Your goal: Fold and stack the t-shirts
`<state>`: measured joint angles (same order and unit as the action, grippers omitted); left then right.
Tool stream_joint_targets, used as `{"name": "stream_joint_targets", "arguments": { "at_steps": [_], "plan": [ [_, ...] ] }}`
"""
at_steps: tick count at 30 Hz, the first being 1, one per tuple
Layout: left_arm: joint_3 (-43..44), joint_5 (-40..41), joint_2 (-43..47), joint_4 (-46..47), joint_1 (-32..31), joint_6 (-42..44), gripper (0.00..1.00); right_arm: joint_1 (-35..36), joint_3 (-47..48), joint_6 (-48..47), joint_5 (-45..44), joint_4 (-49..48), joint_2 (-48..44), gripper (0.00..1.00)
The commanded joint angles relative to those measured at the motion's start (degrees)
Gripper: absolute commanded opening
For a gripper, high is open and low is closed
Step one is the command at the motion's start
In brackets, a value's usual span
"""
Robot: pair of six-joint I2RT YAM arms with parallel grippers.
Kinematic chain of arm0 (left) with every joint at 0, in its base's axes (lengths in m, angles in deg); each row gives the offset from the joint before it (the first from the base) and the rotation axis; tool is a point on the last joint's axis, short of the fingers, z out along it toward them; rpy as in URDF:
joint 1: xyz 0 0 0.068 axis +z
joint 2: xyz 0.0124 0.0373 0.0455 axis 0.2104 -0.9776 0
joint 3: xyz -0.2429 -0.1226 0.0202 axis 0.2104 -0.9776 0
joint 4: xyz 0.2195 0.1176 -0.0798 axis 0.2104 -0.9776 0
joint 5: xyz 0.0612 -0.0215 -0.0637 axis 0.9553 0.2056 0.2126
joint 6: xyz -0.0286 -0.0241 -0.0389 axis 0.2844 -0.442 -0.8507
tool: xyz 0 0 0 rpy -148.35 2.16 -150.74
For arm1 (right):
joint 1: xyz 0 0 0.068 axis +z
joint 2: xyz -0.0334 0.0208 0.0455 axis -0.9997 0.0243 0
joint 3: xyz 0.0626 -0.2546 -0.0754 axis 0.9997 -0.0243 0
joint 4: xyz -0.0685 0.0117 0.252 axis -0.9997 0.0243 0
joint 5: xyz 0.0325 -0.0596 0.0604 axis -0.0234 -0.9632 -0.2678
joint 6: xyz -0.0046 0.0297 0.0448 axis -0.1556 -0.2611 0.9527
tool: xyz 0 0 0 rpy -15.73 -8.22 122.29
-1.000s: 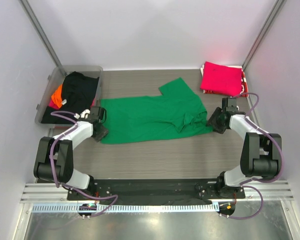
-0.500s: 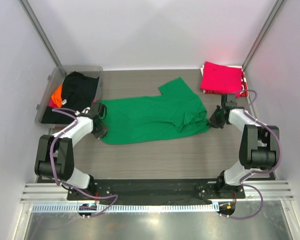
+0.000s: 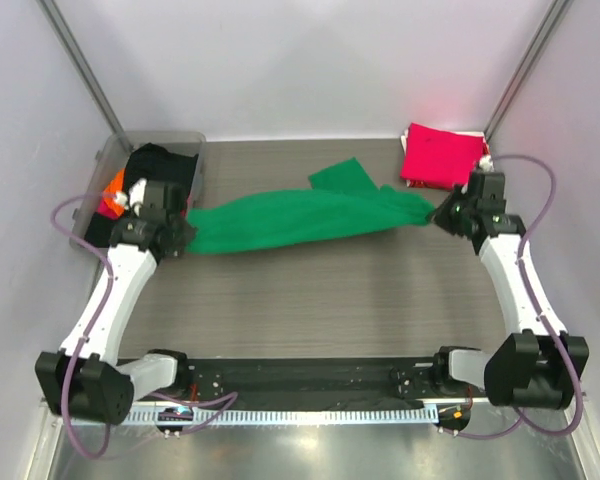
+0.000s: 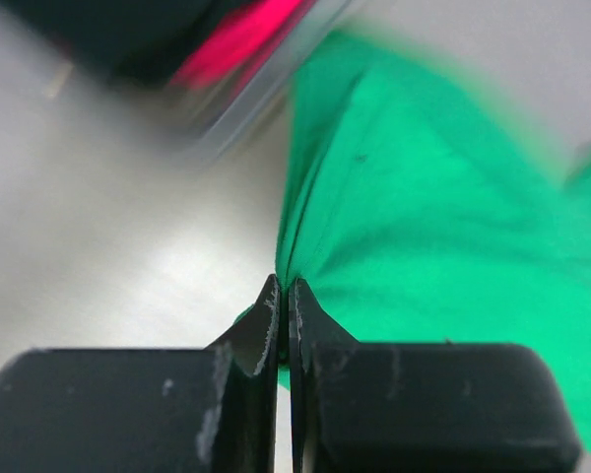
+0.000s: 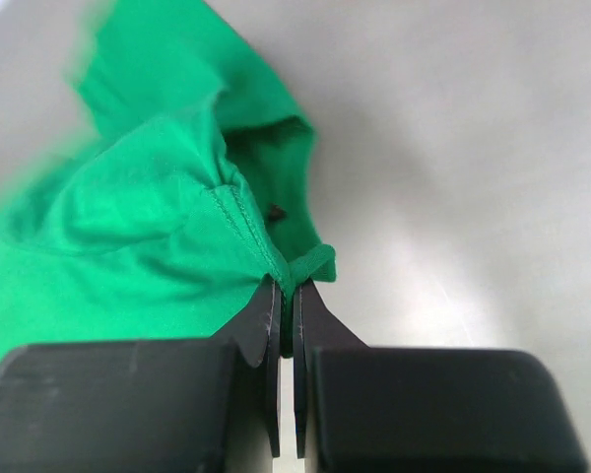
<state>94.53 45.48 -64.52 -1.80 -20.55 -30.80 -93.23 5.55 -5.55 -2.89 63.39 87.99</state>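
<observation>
Green cloth is what you hold on both sides: the green t-shirt (image 3: pixel 300 215) runs as a long, narrow band across the middle of the worktop (image 3: pixel 330 300), drawn out between your two arms. Your left end effector (image 3: pixel 183 238) is clenched on the shirt's left edge, just beside the clear plastic tub (image 3: pixel 100 175). In the left wrist view its jaws meet on a thin fold of green. Your right end effector (image 3: pixel 438 214) is clenched on the opposite end. The right wrist view shows a stitched hem bunched where the jaws meet. One sleeve sticks out from the band's far side, toward the back wall. You cannot tell from above whether the band's middle rests on the worktop or hangs above it.

A folded magenta-pink t-shirt (image 3: pixel 440 155) lies in the far right corner, near your right end effector but apart from it. Inside the tub, a black t-shirt (image 3: pixel 165 165) sits crumpled, with an orange t-shirt (image 3: pixel 113 185) showing at its left.
</observation>
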Motion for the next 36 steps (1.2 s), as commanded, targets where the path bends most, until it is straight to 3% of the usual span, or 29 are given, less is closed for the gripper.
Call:
{"name": "stream_joint_targets", "arguments": {
  "at_steps": [1, 5, 8, 15, 17, 18, 20, 21, 23, 27, 30, 34, 36],
  "plan": [
    [-11.7, -1.2, 3.5, -4.2, 0.5, -2.5, 0.00, -0.2, -10.2, 0.0, -0.8, 3.6, -2.6, 0.01],
    [-23.6, -0.7, 9.0, -4.1, 0.6, -6.8, 0.00, -0.2, -17.9, 5.0, -3.0, 3.8, -5.6, 0.01],
    [-27.5, 0.1, 11.6, -5.7, 1.5, -9.2, 0.00, -0.2, -24.0, 9.5, -2.9, 4.2, -7.9, 0.01],
    [-26.1, 0.4, 14.0, -11.5, 1.8, -13.9, 0.02, -0.2, -31.7, 15.1, -1.5, 4.6, -13.5, 0.01],
    [-26.5, -0.5, 15.6, -12.0, 1.9, -15.0, 0.07, -0.2, -32.9, 16.0, -0.2, 5.0, -14.4, 0.12],
    [-26.6, -1.8, 16.3, -13.0, 1.8, -15.6, 0.23, -0.1, -33.6, 17.2, 2.4, 5.3, -15.6, 0.36],
    [-26.6, -3.2, 19.4, -13.7, 1.8, -16.4, 0.50, -0.2, -34.6, 18.1, 3.7, 5.6, -17.5, 0.57],
    [-26.3, -3.7, 20.7, -14.9, 1.8, -16.4, 0.69, -0.2, -34.5, 18.3, 3.9, 6.9, -18.6, 0.69],
    [-23.8, -2.6, 24.2, -17.1, 1.8, -15.4, 0.83, -0.2, -32.2, 17.9, 2.3, 8.5, -23.0, 0.76],
    [-17.7, 2.2, 26.7, -16.7, 1.8, -9.1, 0.87, -0.2, -24.3, 14.2, 0.8, 8.5, -26.2, 0.79],
    [-14.4, -0.5, 23.2, -9.6, 1.9, -1.4, 0.86, 1.2, -16.9, 10.1, 4.9, 3.8, -19.2, 0.80],
    [-11.0, -5.3, 12.8, -3.6, 1.7, 5.0, 0.83, 11.7, -3.5, 4.5, 2.3, 2.6, -1.8, 0.79],
    [-9.0, -5.8, 8.0, -2.8, 1.3, 6.7, 0.80, 16.0, 3.6, 2.6, 5.5, 1.2, 9.0, 0.79]
  ]
}}
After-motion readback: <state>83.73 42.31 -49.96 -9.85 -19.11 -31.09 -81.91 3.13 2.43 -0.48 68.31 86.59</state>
